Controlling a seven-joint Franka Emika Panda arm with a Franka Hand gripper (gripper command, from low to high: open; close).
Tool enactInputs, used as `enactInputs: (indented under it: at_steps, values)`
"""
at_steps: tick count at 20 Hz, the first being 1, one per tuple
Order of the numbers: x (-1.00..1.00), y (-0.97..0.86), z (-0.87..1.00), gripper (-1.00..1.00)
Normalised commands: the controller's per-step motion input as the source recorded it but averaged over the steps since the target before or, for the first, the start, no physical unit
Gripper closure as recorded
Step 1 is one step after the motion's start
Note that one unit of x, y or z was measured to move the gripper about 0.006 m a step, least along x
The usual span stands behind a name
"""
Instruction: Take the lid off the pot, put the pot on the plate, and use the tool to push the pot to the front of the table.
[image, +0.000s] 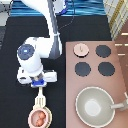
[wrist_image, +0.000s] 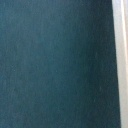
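My gripper (image: 38, 84) hangs over the black table (image: 14, 105) at the exterior view's left, shut on the handle of the cream tool (image: 40, 99). The tool's slotted head points toward the view's bottom and meets the pot (image: 39, 118). The pot shows its reddish-orange inside and sits on the cream plate (image: 31, 116) near the bottom edge. The pale-pink lid (image: 80, 49) lies apart on the stove's top-left corner. The wrist view holds dark table surface (wrist_image: 50, 65) and a pale strip down its right edge.
The pinkish-brown stove (image: 120, 75) fills the exterior view's right, with three black burners (image: 104, 51) showing. The large grey sink basin sits on its lower part, tap toward the right. The robot's white arm (image: 35, 55) stands above the gripper.
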Motion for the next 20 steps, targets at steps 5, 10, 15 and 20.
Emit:
enactInputs:
  at_steps: [5,10,15,20]
  values:
    - [0.1,0.14,0.2,1.0]
    - [-1.0,0.24,0.0,1.0]
    - [-1.0,0.21,0.0,1.0]
    - [-0.95,0.17,0.23,1.0]
